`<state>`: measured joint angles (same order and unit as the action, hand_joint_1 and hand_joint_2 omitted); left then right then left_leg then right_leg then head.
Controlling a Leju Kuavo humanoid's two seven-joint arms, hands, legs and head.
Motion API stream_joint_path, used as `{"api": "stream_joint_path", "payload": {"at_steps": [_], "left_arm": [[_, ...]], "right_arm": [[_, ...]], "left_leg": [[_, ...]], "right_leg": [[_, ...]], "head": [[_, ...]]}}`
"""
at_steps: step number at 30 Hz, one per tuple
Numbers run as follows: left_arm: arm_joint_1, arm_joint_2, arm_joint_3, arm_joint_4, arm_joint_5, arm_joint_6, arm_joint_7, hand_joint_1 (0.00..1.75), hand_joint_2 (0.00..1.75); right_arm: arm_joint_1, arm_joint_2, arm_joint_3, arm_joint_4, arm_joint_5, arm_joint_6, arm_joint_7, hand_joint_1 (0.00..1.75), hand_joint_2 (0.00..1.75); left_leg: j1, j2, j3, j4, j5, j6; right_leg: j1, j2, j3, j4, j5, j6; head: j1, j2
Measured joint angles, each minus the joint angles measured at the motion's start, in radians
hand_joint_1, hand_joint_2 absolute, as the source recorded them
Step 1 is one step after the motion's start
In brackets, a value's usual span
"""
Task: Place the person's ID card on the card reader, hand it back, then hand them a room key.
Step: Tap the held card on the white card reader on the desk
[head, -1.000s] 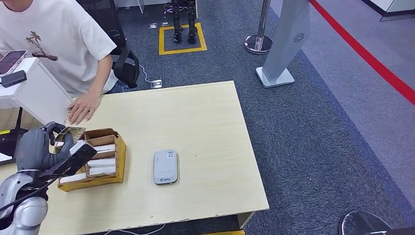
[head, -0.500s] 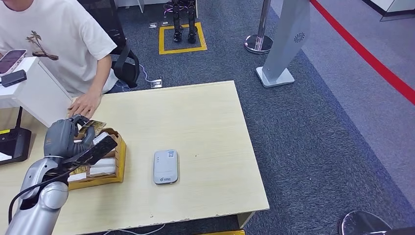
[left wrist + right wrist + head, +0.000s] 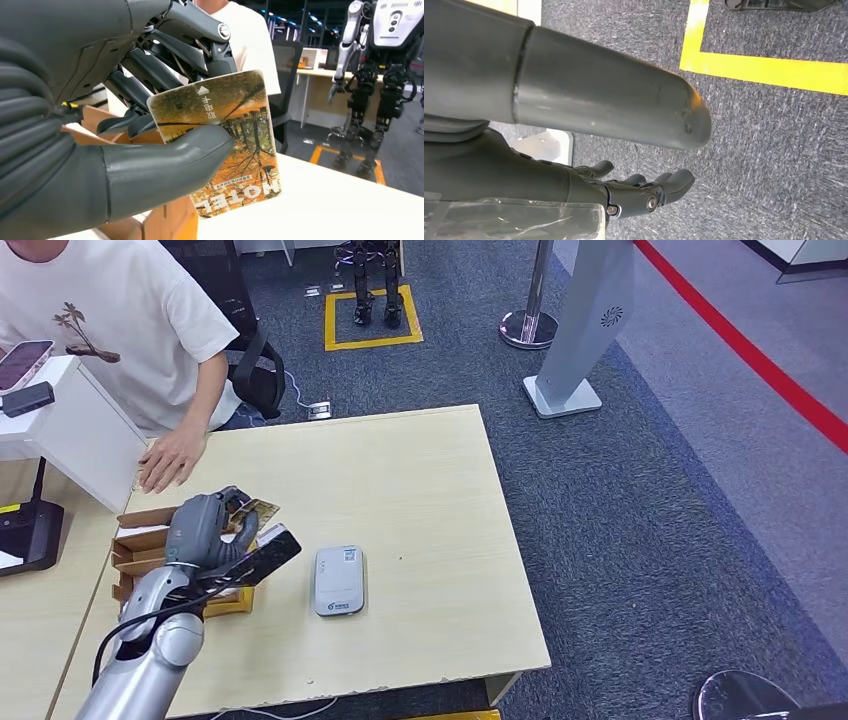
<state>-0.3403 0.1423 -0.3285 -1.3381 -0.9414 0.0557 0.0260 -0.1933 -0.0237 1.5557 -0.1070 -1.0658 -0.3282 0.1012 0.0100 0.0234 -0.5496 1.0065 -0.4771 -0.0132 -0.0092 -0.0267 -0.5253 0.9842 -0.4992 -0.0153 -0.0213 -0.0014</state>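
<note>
As it pinches a room key (image 3: 227, 145) between thumb and fingers, the robot's left hand (image 3: 205, 525) hovers above the table (image 3: 420, 480), just right of the cardboard box (image 3: 135, 540) w/ white cards. Card reader (image 3: 338, 581) lies flat nearer and to the right, apart from the hand. A person's hand (image 3: 170, 458) rests on the far-left table edge. Right hand (image 3: 624, 192): fingers loosely apart, holding nothing, over carpet.
</note>
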Motion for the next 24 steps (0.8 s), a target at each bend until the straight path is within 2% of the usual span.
{"api": "stream_joint_path", "payload": {"at_steps": [24], "left_arm": [[-0.035,-0.133,-0.100,0.122,0.035,0.013,-0.029,1.75,1.75]], "right_arm": [[-0.018,0.008,0.000,-0.008,0.043,0.016,0.019,0.00,0.00]], "left_leg": [[0.000,0.000,-0.001,0.001,0.000,0.000]], "right_leg": [[0.000,0.000,-0.001,0.000,0.000,0.001]], "head": [[0.000,0.000]]}}
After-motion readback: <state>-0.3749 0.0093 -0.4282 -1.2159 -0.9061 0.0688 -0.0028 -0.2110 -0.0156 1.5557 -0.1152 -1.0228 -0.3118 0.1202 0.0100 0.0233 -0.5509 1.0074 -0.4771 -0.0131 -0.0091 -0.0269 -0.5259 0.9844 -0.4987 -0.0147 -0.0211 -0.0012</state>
